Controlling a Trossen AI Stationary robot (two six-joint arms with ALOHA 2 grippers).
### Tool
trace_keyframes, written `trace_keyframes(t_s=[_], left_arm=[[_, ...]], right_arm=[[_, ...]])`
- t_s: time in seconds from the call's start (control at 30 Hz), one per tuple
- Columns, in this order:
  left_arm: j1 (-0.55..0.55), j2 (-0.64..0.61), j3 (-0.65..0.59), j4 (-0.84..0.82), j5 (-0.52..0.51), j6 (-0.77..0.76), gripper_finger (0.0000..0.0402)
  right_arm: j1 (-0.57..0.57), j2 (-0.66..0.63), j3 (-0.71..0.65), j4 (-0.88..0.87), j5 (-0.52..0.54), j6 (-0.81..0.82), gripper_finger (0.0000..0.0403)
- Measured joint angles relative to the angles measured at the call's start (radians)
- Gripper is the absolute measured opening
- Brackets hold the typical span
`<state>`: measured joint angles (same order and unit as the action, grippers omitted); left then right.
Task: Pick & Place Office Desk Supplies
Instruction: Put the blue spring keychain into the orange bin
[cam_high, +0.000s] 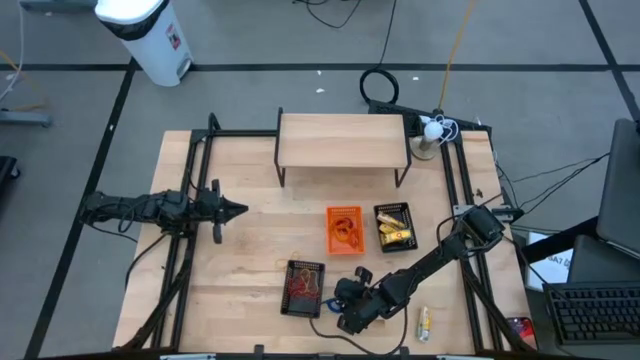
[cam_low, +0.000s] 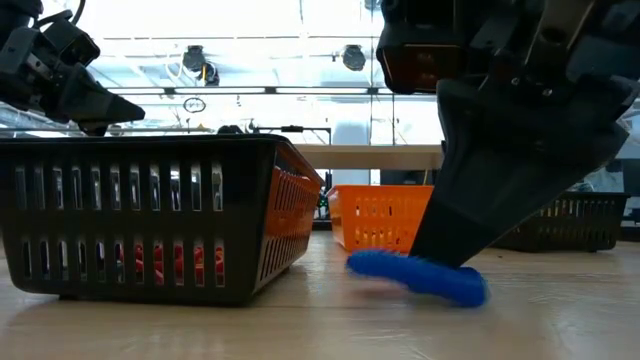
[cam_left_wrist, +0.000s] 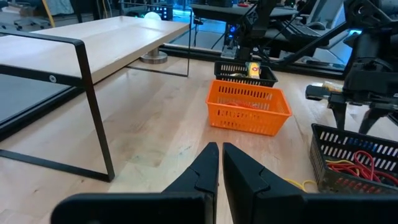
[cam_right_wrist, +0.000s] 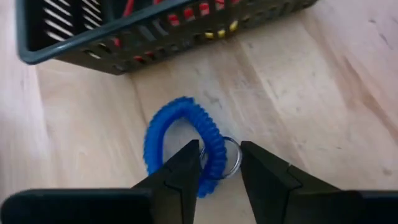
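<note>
You had the right gripper (cam_right_wrist: 219, 163) low over the blue coil wristband (cam_right_wrist: 180, 140), which lay flat on the table (cam_high: 250, 250) just beside the dark basket (cam_high: 304, 287), on its right side. The fingers stood parted, one on each side of the coil's strand where a small metal ring (cam_right_wrist: 231, 157) hangs, and they had not yet clamped on it. That straddle looks chosen so a single squeeze would catch the thin coil rather than push it along the wood.

The dark basket already held red and yellow loops, so it reads as the likely drop spot; its wall stood close to the coil, leaving little slack for the fingers on that side. Away from the dark basket, toward the near edge, the wood was bare and gave room to lift clear. The orange basket (cam_high: 344, 229) and a second dark basket with yellow packets (cam_high: 394, 227) sat beyond the dark basket, toward the wooden shelf (cam_high: 342, 140).

Your left gripper (cam_left_wrist: 220, 167) waited well away from the dark basket, its fingers pressed together with nothing between them.
</note>
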<state>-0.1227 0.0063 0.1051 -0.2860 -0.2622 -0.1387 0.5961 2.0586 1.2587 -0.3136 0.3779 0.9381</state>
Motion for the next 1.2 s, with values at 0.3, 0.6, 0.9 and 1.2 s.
trace_keyframes(t_s=[0.3,0.6,0.9,1.2], left_arm=[[0.0,0.0,0.0,0.0,0.0,0.001,0.0021],[0.0,0.0,0.0,0.0,0.0,0.003,0.0021],[0.0,0.0,0.0,0.0,0.0,0.002,0.0021],[0.0,0.0,0.0,0.0,0.0,0.006,0.0021]], right_arm=[[0.0,-0.001,-0.001,-0.001,-0.019,-0.032,0.0079],[-0.005,0.0,-0.008,-0.001,-0.011,-0.005,0.0077],[-0.02,-0.025,-0.012,0.035,-0.016,0.01,0.0019],[-0.012,-0.186,-0.016,0.146,0.063,-0.221,0.0007]])
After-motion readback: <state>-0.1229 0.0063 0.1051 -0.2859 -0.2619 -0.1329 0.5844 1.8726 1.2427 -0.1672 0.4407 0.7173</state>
